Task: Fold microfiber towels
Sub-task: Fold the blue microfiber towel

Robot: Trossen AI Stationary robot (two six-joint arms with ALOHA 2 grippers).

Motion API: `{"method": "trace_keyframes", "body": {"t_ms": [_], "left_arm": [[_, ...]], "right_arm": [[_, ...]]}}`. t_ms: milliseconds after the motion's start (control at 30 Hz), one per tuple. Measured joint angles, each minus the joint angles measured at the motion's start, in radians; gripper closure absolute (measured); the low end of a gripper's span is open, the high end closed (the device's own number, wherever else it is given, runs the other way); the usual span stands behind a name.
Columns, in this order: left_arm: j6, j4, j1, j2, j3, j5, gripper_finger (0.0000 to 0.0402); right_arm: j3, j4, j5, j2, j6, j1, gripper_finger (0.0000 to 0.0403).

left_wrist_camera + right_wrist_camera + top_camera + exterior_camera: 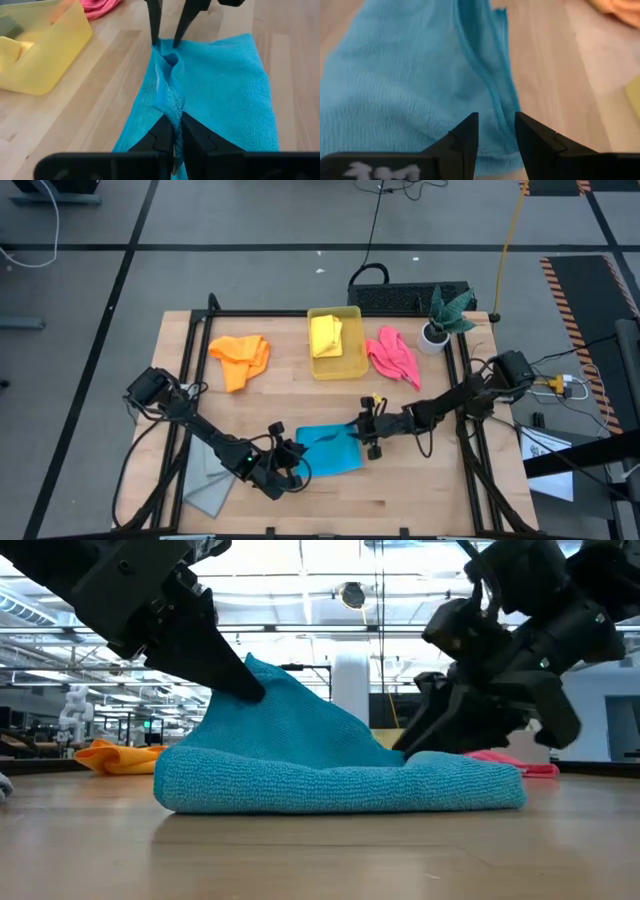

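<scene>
- While you scan from the left, note the light grey towel lying flat at the tabletop's near-left corner under the left arm, likely waiting its turn; the orange towel sits crumpled farther back.
- Your left gripper has its jaws pinched shut on the left edge of the bright blue towel, lifting it into a soft peak, which I judge is meant to carry that edge across for a fold.
- Look at that towel's surface: looped, nubbly microfiber, limp enough to drape, with a rounded, doubled lower edge in the low view.
- Behind it, the translucent yellow plastic bin holds the yellow towel, folded flat.
- Your right gripper stands at the blue towel's far edge with jaws partly open, straddling the hem without clamping it; it seems between grips.
- Farther right, the pink towel lies bunched beside the potted plant.
</scene>
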Motion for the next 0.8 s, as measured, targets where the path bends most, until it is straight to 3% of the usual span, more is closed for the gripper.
{"method": "trace_keyframes", "body": {"t_ms": [133, 300, 400, 533, 733, 800], "left_arm": [[0.0, 0.0, 0.0, 0.0, 0.0, 0.0, 0.0371], [0.0, 0.0, 0.0, 0.0, 0.0, 0.0, 0.0371], [0.0, -0.001, -0.001, 0.0, 0.0, 0.0, 0.0371], [0.009, -0.001, -0.016, 0.0, 0.0, -0.009, 0.0371], [0.0, 0.002, -0.051, -0.013, 0.0, -0.052, 0.0371], [-0.003, 0.008, -0.061, -0.013, 0.0, -0.057, 0.0371]], "right_arm": [[0.0, -0.002, -0.037, -0.001, -0.004, 0.004, 0.03], [0.0, -0.01, -0.027, -0.001, -0.009, 0.015, 0.036], [0.0, -0.017, 0.053, -0.004, -0.009, 0.02, 0.0395], [0.0, -0.063, 0.122, -0.019, -0.006, 0.029, 0.0393], [0.0, -0.068, 0.118, -0.11, 0.002, 0.086, 0.0401], [0.0, -0.036, 0.057, -0.144, 0.002, 0.108, 0.04]]}}
